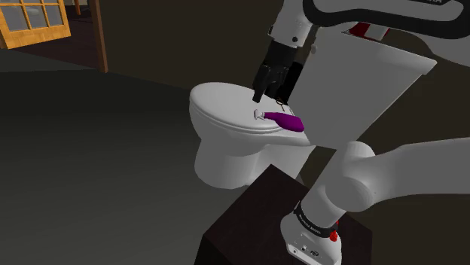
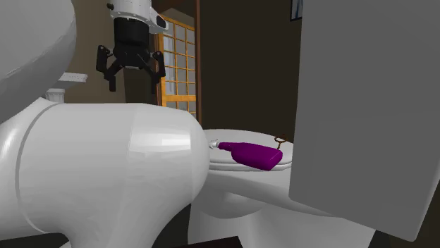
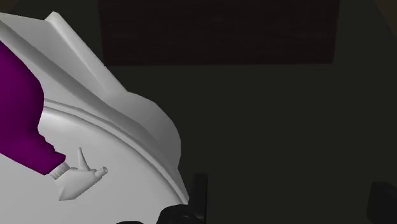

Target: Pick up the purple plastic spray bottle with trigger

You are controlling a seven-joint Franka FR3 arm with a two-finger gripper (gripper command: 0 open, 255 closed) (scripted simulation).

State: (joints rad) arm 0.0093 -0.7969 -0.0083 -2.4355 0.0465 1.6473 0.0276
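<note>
The purple spray bottle (image 1: 288,121) lies on its side on the shut lid of a white toilet (image 1: 226,102), its white trigger head (image 1: 258,114) pointing away from the tank (image 1: 369,83). My black gripper (image 1: 270,96) hangs open a short way above the bottle with nothing between its fingers. In the second exterior view the gripper (image 2: 132,81) is high up and left of the bottle (image 2: 254,153). In the wrist view the purple body (image 3: 16,121) and trigger head (image 3: 79,181) lie off to one side of the open gripper (image 3: 289,203), on the lid (image 3: 114,191).
The toilet tank (image 2: 367,106) rises right behind the bottle. My dark stand (image 1: 248,226) sits close beside the bowl. An orange-framed window (image 1: 30,22) is far back. Dark floor (image 1: 90,166) spreads around the toilet. My own white arm (image 2: 106,169) bulks large in the second exterior view.
</note>
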